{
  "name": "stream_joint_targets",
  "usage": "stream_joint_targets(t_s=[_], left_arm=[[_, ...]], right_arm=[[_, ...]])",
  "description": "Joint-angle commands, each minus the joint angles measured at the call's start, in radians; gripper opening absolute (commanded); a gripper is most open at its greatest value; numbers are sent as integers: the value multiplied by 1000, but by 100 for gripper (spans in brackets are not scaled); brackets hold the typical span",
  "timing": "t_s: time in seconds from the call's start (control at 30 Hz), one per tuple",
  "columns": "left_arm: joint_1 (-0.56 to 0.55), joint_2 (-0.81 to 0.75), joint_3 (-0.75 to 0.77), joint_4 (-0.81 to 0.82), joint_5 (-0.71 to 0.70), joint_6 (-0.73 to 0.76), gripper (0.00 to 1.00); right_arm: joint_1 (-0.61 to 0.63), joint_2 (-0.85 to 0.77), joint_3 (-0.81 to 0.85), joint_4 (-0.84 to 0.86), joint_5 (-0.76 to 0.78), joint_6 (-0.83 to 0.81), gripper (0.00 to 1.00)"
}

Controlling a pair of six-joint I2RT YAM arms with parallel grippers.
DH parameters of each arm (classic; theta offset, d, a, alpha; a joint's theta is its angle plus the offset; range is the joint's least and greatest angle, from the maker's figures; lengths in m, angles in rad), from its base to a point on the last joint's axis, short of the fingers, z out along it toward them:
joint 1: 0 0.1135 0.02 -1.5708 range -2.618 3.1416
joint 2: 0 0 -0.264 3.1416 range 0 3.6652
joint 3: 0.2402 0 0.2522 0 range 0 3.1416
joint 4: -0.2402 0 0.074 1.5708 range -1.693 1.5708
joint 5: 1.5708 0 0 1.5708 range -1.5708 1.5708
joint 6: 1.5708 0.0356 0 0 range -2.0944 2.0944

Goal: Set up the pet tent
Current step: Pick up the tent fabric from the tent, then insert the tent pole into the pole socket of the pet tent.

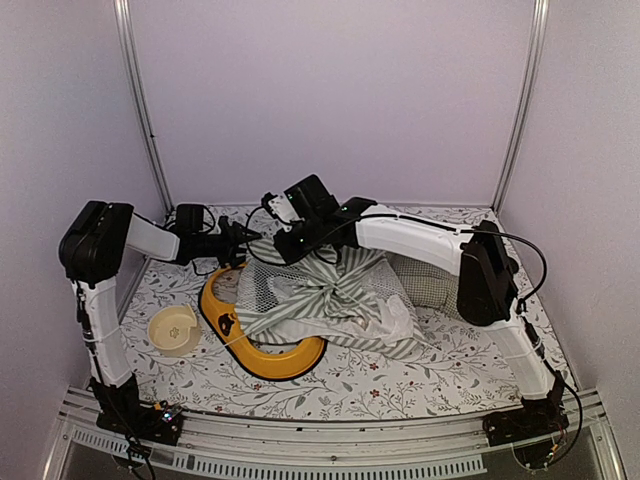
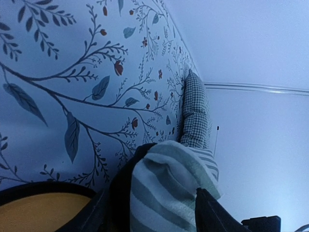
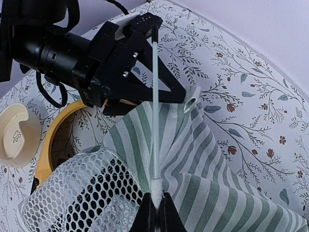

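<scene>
The pet tent lies collapsed in the middle of the table, a heap of green-and-white striped fabric with white mesh. My right gripper is shut on the woven end of a thin white pole that runs up over the striped cloth. In the top view this gripper sits at the tent's back left corner. My left gripper faces it there with its jaws apart, a fold of striped fabric lying between the fingers. A metal eyelet shows at the fabric's corner.
A yellow ring-shaped object lies partly under the tent's front left. A cream bowl stands to its left. The green-checked cushion rests beside the tent on the right, about midway between front and back.
</scene>
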Motion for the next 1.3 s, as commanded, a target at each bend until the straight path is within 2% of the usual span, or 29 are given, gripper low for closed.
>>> stream_joint_targets(t_s=[0.0, 0.07, 0.13, 0.17, 0.23, 0.57, 0.97, 1.27], left_arm=[[-21, 35, 53, 61, 41, -35, 56], [-26, 48, 55, 93, 47, -63, 45], [-26, 54, 49, 148, 50, -90, 27], [-27, 56, 43, 183, 52, -105, 14], [-25, 56, 31, 250, 59, -134, 1], [1, 27, -96, 560, -6, -303, 0], [46, -21, -220, 900, -113, -429, 0], [52, -18, -220, 916, -162, -512, 0]], right_arm=[[7, -58, -12, 20, -4, 24, 0], [8, -59, -17, 18, -4, 28, 0], [8, -58, -26, 16, -1, 36, 0], [8, -58, -31, 15, 0, 44, 0], [8, -58, -42, 8, 5, 56, 0], [1, -113, -109, 6, 18, 126, 0], [-19, -99, -119, -3, -34, 156, 0], [-20, -93, -117, -6, -41, 157, 0]])
